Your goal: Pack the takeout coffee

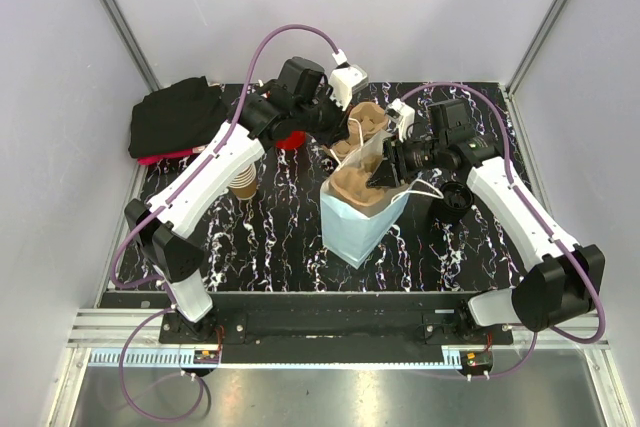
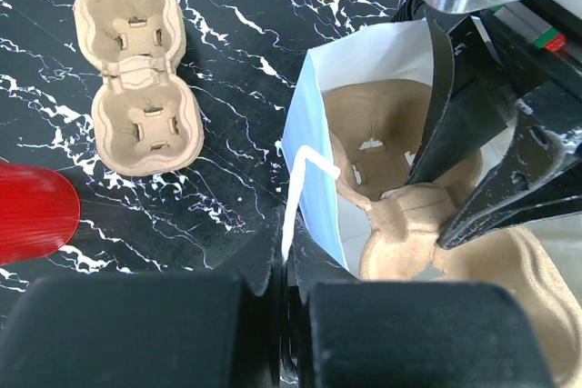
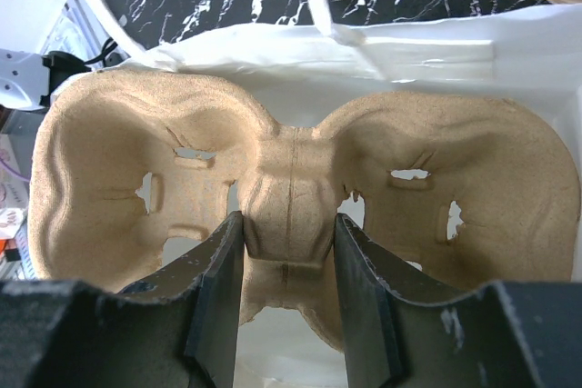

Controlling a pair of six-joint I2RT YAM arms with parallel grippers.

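A stack of small tan paper cups stands at the table's left, partly behind my left arm. A pale blue paper bag (image 1: 358, 227) stands open at the centre. My left gripper (image 2: 289, 265) is shut on the bag's white handle (image 2: 297, 197), holding up the bag's far side. A brown pulp cup carrier (image 3: 118, 161) sits in the bag's mouth. My right gripper (image 3: 289, 233) is shut on the carrier's middle ridge (image 3: 289, 188), its fingers (image 2: 473, 143) reaching into the bag.
A second pulp carrier (image 2: 136, 70) lies on the black marbled table (image 1: 270, 247) behind the bag. A red cup (image 2: 32, 211) lies beside it. A black cloth (image 1: 180, 117) is bunched at the back left. A dark round object (image 1: 455, 197) sits under my right arm.
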